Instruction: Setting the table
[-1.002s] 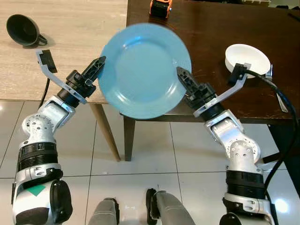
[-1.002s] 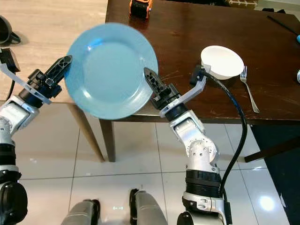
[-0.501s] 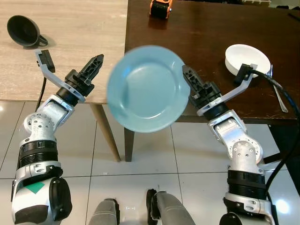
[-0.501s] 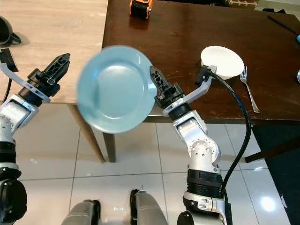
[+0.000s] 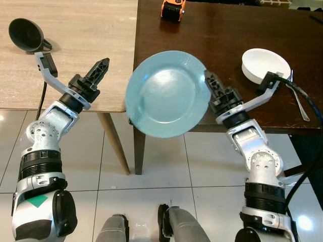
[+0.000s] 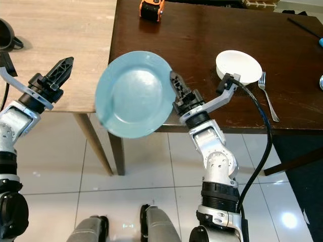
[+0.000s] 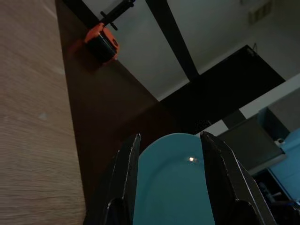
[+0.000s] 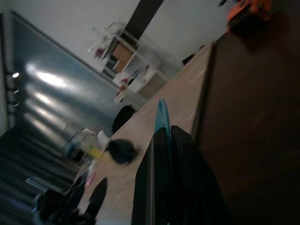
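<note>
right now the blue plate (image 5: 167, 94) hangs in the air over the near edge of the dark worktop (image 5: 227, 30), tilted toward the camera, and the right tool (image 5: 209, 85) has its fingers pinched together on the plate's right rim; the right wrist view looks along those fingers with the thin rim caught between them. the left tool (image 5: 100, 68) sits apart from the plate over the lighter wooden worktop (image 5: 75, 30), its fingers spread with nothing between them. the main risk, as i judge it, is that a single pinch on one edge of a wide, smooth plate gives little hold against twisting: the weight hangs well out from the grip, so the plate could swing down or slip free and fall to the tiled floor (image 5: 151, 171), since part of it overhangs the worktop's edge. a quick swing toward the place setting would make that worse. a second risk is lowering it while tilted, so the far rim strikes the wood first and jars it loose. the white bowl (image 5: 266, 64) and fork (image 5: 298, 98) lie to the right, well apart, so a collision there seems unlikely unless the plate is carried far across.
</note>
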`<state>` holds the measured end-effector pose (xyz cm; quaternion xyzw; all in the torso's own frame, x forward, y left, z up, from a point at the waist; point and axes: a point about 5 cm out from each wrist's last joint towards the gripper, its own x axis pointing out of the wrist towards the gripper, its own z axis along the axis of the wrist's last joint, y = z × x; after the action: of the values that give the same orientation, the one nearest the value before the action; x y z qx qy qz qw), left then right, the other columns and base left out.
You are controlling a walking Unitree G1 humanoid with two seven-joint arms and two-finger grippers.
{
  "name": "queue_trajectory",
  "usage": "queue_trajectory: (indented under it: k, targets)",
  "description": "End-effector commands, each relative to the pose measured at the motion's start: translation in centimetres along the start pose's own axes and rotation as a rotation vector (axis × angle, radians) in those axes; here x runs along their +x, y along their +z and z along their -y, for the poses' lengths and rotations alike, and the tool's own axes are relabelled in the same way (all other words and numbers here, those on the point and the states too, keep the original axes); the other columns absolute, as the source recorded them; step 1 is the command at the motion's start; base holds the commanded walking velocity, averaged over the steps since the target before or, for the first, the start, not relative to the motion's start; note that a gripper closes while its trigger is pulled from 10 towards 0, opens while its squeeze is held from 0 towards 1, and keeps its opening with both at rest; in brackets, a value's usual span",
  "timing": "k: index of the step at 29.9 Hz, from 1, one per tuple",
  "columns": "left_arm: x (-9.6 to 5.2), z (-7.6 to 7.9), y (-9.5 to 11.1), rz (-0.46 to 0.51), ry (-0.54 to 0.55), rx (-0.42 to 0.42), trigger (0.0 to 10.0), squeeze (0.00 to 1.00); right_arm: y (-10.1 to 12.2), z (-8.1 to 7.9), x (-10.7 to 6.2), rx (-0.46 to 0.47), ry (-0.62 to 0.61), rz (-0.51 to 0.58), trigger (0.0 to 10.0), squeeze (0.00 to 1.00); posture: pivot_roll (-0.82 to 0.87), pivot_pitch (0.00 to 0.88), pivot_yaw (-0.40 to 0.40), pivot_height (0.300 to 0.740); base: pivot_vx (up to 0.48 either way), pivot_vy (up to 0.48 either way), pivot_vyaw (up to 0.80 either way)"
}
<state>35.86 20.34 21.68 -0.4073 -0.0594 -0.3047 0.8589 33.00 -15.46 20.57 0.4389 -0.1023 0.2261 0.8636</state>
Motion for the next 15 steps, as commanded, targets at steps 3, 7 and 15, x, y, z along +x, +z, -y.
queue_trajectory:
  k: [3,7,15]
  targets:
    - [0.0,-0.8,0.2,-0.002,0.094,0.071,10.0,0.0,2.2,1.8,0.2,-0.037,-0.131,0.134,0.0,0.0,0.02,0.114,-0.009,0.74,0.0,0.0,0.0]
    - [0.0,-0.9,-0.2,-0.035,0.124,0.149,10.0,0.0,3.3,2.3,0.2,-0.051,-0.157,0.182,0.0,0.0,0.02,0.114,-0.009,0.74,0.0,0.0,0.0]
    - [-0.1,-1.4,-1.5,-0.089,0.185,0.226,10.0,0.0,3.1,4.9,-0.1,-0.184,-0.313,0.164,0.0,0.0,0.03,0.121,-0.004,0.74,0.0,0.0,0.0]
